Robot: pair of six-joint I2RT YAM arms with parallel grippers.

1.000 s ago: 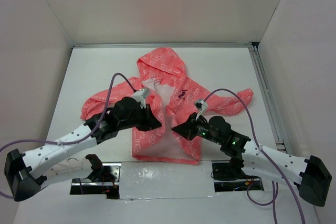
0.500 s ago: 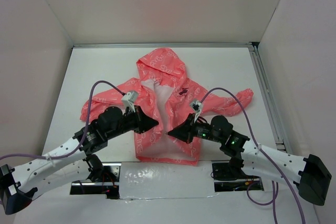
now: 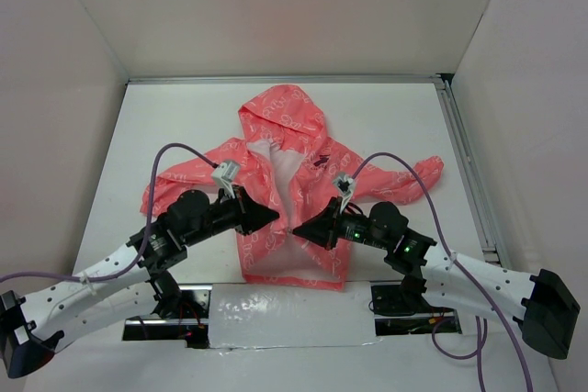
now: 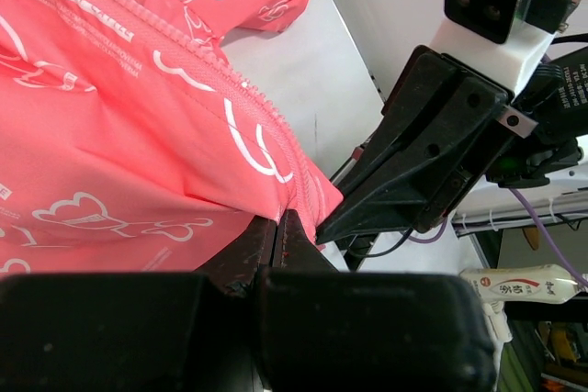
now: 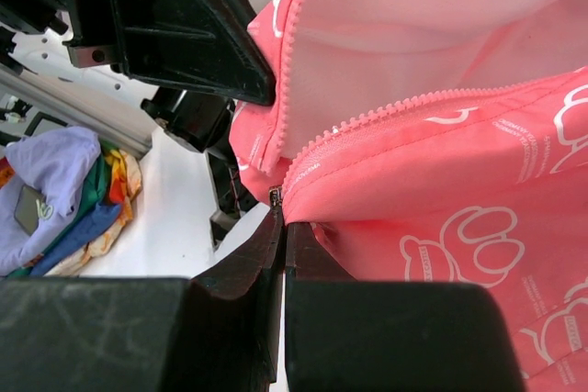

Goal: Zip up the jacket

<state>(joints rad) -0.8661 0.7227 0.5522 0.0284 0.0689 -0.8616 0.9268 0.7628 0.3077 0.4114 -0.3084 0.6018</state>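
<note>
1. The jacket (image 3: 287,181) lies flat in the middle of the white table (image 3: 184,117), its hood (image 3: 283,112) toward the far wall and its hem toward the arm bases; the fabric is thin, coral-pink and printed with white outlines and lettering.
2. The front lies open in a long narrow V, showing a smooth pale lining (image 3: 276,158); the sleeves (image 3: 179,185) spread out to either side, rumpled and softly folded.
3. Along each front edge runs a row of zipper teeth (image 4: 197,66), fine, pink and regularly ridged; in the right wrist view the two rows draw together near the fingertips.
4. The left gripper (image 3: 273,218) is at the lower front of the jacket; its dark, wedge-shaped jaws are pressed together, pinching the fabric beside the teeth.
5. The right gripper (image 3: 299,229) faces it from the other side, tips close together; its jaws are likewise clamped on the opposite front edge, with a small metal part just above them.
6. Both arms are white with black, angular gripper housings; glossy purple cables (image 3: 404,167) loop above them.
7. Plain pale walls (image 3: 276,16) box in the table; a heap of soft multicoloured cloth (image 5: 64,190) shows beyond the table in the right wrist view.
</note>
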